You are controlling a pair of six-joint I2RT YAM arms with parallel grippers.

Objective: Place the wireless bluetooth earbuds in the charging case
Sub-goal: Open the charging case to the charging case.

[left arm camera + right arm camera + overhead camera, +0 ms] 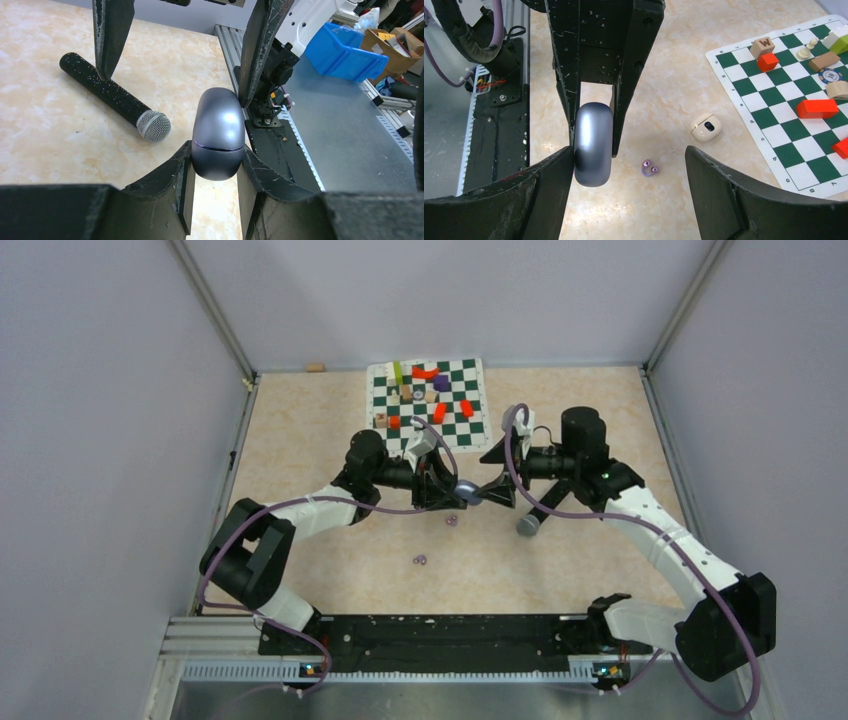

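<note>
My left gripper [452, 490] is shut on the grey-lavender charging case [466, 492] and holds it above the table. The case [218, 132] has its lid closed; a thin seam shows. My right gripper [492, 490] faces it, open, with one finger against the case's side [594, 145] and the other well apart. Two tiny purple earbuds lie on the table: one [451, 521] just below the grippers, also in the right wrist view [649, 168], and one [420, 560] nearer the bases.
A black microphone [528, 525] lies right of the grippers, also in the left wrist view [115, 100]. A white earbud case [706, 126] lies near the chessboard [385, 405], which holds red blocks, a purple block [441, 383] and small pieces.
</note>
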